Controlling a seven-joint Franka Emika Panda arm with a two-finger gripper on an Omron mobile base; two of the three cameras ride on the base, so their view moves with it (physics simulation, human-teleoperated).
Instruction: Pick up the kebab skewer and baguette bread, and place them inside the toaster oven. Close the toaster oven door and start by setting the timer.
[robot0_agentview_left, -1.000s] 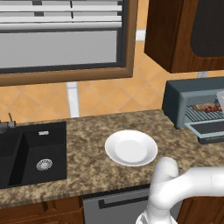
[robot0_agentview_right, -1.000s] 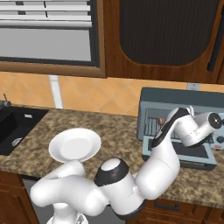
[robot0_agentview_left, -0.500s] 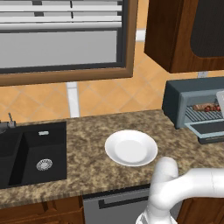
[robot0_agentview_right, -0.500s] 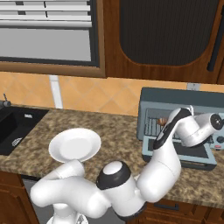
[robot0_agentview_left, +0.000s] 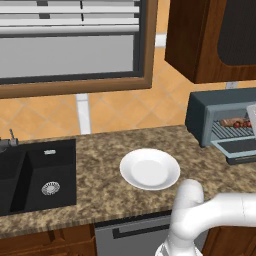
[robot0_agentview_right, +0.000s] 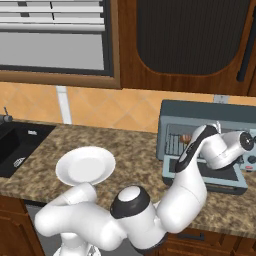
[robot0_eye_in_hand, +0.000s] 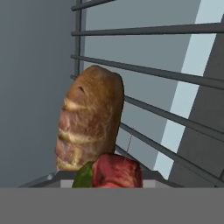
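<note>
Fingers: held apart; the tips show on either side of the red meat chunk in the hand view, but whether they grip anything cannot be told. Hand is reaching into the open toaster oven (robot0_agentview_right: 210, 117), seen from the right base view with the white forearm ending at the oven mouth.

Hand view, close range: a red meat chunk with a green piece beside it, the near end of the kebab skewer (robot0_eye_in_hand: 114, 171), sits at the lower centre. Just behind and left of it, the baguette bread (robot0_eye_in_hand: 89, 117) lies on the wire rack (robot0_eye_in_hand: 175, 120); brown crust, pale slashes. Skewer and loaf are touching or nearly so; cannot tell which. Grey oven wall to the left of the loaf.

Left base view: toaster oven (robot0_agentview_left: 202, 112) at the right end of the worktop (robot0_agentview_left: 100, 165), interior showing red and brown pieces on the rack, the kebab skewer (robot0_agentview_left: 236, 122) and the baguette bread. Toaster oven door (robot0_agentview_left: 240, 148) is dropped down, lying flat in front of the opening.

Right base view: toaster oven door (robot0_agentview_right: 227, 181) also down, partly hidden by the arm.

Further out: white plate (robot0_agentview_left: 149, 169) mid-worktop, well apart from the oven. Black sink (robot0_agentview_left: 35, 180) at the left end. Window (robot0_agentview_left: 70, 42) above the sink, dark wooden cabinet (robot0_agentview_left: 210, 37) above the oven.
</note>
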